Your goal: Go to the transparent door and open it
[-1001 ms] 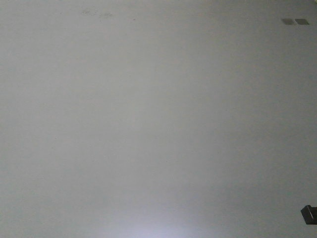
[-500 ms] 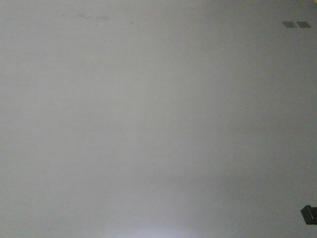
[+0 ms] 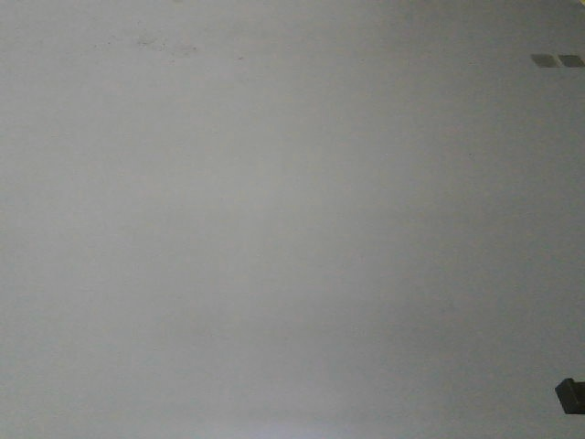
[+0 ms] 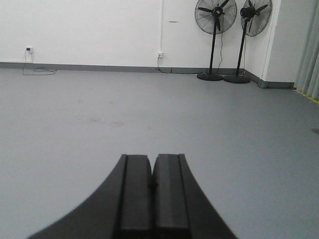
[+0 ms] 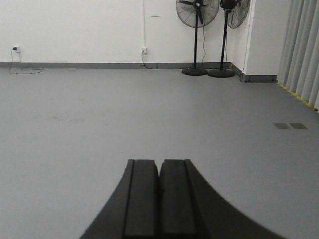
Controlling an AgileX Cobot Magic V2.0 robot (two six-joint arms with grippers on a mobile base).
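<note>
My left gripper [image 4: 152, 165] and right gripper [image 5: 159, 170] are both closed and empty, pointing out over the grey floor [image 4: 99, 114]. I judge this to be the travelling step: the base must reach the transparent door before either arm has work. The door shows in none of my views, so I cannot place it relative to either gripper. Far off, two standing fans [image 4: 216, 20] line the white wall [image 4: 89, 30]. Next I need to turn and find the door.

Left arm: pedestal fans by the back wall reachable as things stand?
Probably not. The left gripper, jaws shut, points across a wide stretch of grey floor, and the pedestal fans stand far off against the white wall. Nothing blocks the way, but it would likely take driving closer first.
</note>
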